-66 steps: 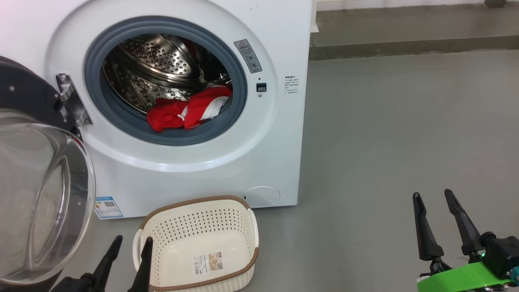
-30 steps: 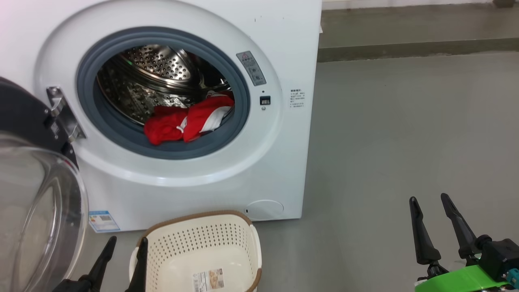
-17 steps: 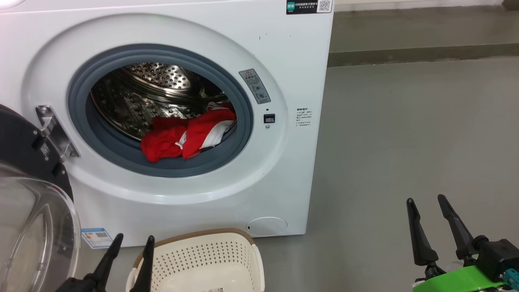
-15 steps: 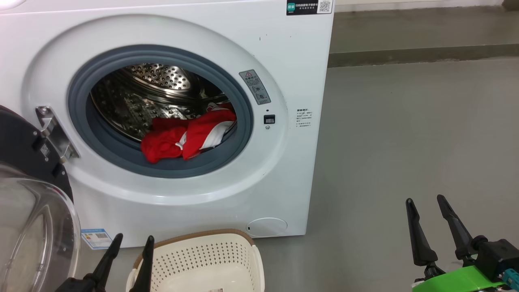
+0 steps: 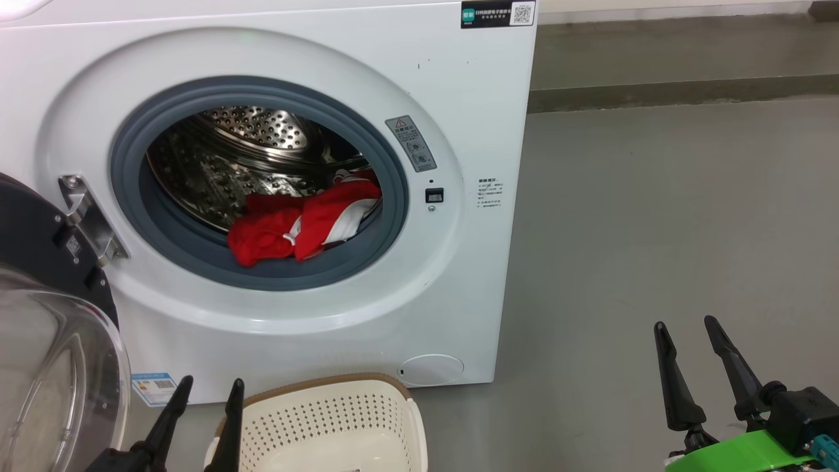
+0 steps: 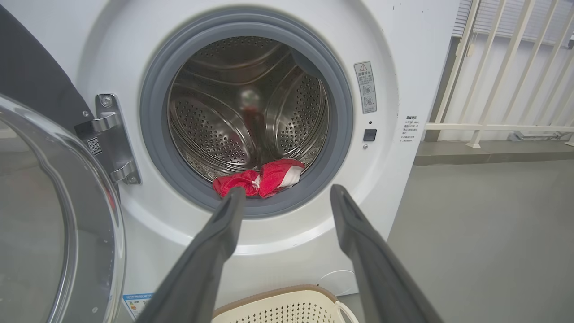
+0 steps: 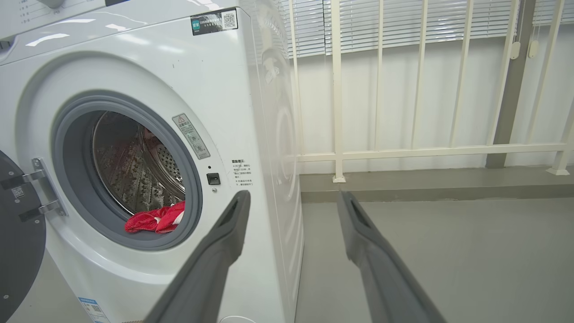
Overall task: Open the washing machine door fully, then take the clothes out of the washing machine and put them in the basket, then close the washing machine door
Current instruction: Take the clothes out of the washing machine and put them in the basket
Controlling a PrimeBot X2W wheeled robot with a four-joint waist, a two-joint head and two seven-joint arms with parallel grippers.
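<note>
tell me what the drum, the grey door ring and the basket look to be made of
Drum: bare polished metal, likely stainless steel; mirror-shiny and punched with holes. Grey door ring: probably rubber; matte, no glare. Basket: apparently moulded plastic, cream, evenly perforated; its brown rim looks woven but may be moulded too.

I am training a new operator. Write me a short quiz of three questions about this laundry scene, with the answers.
1. True or false: the washing machine door is open.
2. Where do the clothes lie? A) on the floor B) in the drum, near its front edge C) on top of the machine
3. Fill in: the left gripper and the right gripper both have their jaws ____.
Key: 1 true; 2 B; 3 open.
</note>
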